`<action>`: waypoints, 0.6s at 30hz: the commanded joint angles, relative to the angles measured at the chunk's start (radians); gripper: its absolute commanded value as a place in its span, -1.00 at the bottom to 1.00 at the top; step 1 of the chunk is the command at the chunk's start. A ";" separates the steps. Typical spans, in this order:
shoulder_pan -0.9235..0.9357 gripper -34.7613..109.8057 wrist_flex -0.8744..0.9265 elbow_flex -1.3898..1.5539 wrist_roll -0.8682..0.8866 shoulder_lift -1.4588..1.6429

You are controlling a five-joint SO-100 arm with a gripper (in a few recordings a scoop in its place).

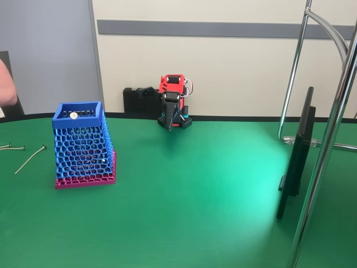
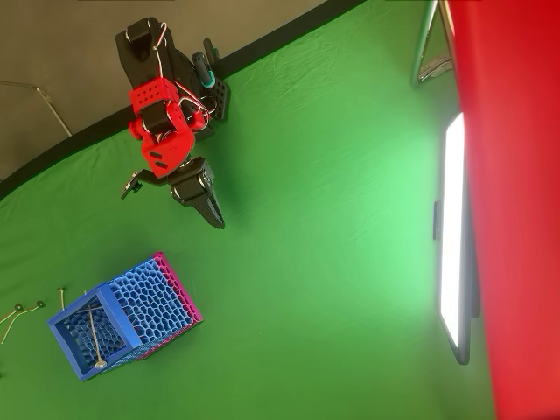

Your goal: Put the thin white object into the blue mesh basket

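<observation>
Note the hand (image 1: 169, 124) folded down close to the arm's own base at the far edge of the bench (image 1: 195, 212), tip pointing at the green cloth, jaws together and empty; reads as a parked pose, well apart from everything else. In the overhead view, find the same hand (image 2: 213, 214) aimed out over bare cloth, with the blue mesh basket (image 2: 122, 319) off to the left. Inside that basket, see the thin white object (image 2: 94, 334) slanting from near the rim down toward a lower corner, propped by the mesh walls rather than lying flat, probably because of the tall, narrow taper. Cannot say for sure whether the small round spot at its lower end belongs to it. From the fixed view, make out only a pale round glint just under the rim of the basket (image 1: 83, 145). Judging by this, seems done, with no grasp needed. Left of the basket in the fixed view, spot a greyish knobbed stick (image 1: 30, 159) on the cloth and more of the kind near the picture's edge, all outside and apart from the basket. Farther off: a monitor (image 1: 295, 156) and a chrome stand (image 1: 329, 139) at the right, a person's arm (image 1: 5, 84) at the left edge. Nothing between hand and basket.
</observation>
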 commanded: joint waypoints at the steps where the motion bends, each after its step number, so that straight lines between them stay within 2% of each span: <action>1: -0.011 -0.51 0.031 0.008 0.021 0.017; 18: -0.029 -0.51 0.074 0.008 0.040 0.017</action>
